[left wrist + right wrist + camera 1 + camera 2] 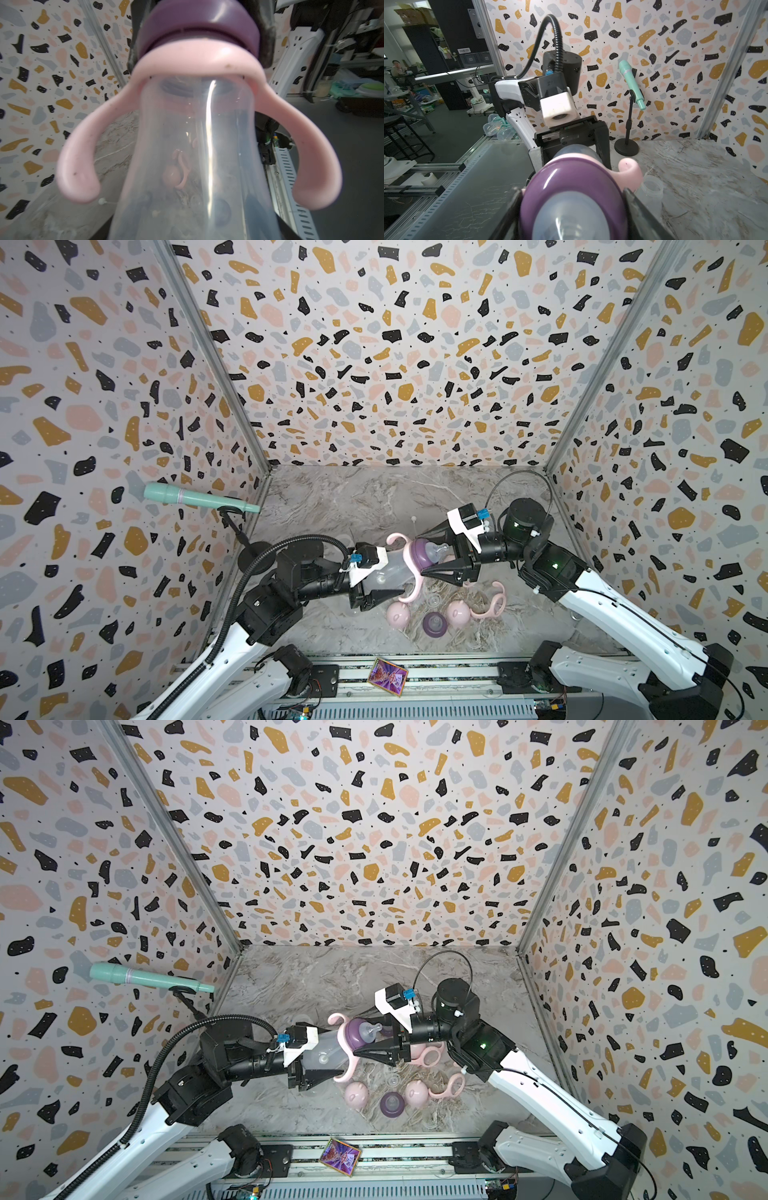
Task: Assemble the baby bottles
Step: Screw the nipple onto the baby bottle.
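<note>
Closest to me, on the metal rail along the front edge, lies a small colourful picture card (387, 677). Just past it, loose parts sit in a cluster on the grey marble tabletop (332, 497). A dark purple teat ring (434, 624) stands between a pink eared dome cap (398, 615) and a second pink dome cap (459, 613). A loose pink two-handled collar (494, 601) lies just beside that second cap.

Above the cluster, a clear plastic baby bottle (392, 568) hangs in the air, nearly level between the two arms. The left gripper (380, 574) is clamped around the bottle's clear body. The right gripper (426, 552) presses its black fingers against both sides of the purple screw ring (420, 558) at the bottle's neck, and the translucent teat (440, 551) points in between those fingers. A fitted pink collar (197, 60) sits right under that ring, its two curved handles sweeping back along the body.

Beyond the held bottle, the right wrist view shows a second clear bottle (652, 193), open at the neck, standing on the marble. Farther off, by the left wall, a mint-green microphone (199, 498) rests tilted in a black stand (253, 556). Terrazzo-patterned walls (395, 364) close in the space behind.
</note>
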Controlling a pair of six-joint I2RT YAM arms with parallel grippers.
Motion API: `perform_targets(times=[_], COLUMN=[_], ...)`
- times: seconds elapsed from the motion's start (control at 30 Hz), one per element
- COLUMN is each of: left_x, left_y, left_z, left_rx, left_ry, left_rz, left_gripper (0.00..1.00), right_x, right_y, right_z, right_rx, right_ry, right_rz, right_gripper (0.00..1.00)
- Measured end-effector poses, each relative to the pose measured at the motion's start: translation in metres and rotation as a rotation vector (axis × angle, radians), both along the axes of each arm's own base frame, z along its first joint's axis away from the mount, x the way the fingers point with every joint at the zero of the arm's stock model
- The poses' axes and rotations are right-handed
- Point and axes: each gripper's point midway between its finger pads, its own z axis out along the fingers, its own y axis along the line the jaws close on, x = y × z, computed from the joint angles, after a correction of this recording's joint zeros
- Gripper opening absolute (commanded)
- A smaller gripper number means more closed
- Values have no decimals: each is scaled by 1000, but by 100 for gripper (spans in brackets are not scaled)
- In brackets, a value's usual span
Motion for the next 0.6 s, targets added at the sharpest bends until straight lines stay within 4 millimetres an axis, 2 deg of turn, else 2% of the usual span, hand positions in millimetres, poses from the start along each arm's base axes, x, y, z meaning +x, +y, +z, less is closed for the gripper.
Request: perform_targets(times=[0.23,0.37,0.47,0.5,0.6], left_x=[46,75,91,94,101], left_y=[23,41,51,54,60], left_z=[-10,-9,-10,-12,-14], left_rx=[105,160,204,223,254], left_ry=[-168,-278,-352,-371,-408], left_rz=[273,450,544,563,610], left_gripper=[0,0,0,0,0], right_x=[40,71,87,91,100], right_y=[17,32,39,41,46], right_z=[-9,-10,-14,-17,-19], right_rx=[-33,-25,-5,-8,-53], right_ry=[259,511,684,728,777], right_rz=[-138,-248,-297,-314,-352], right_gripper=[0,0,0,6,52])
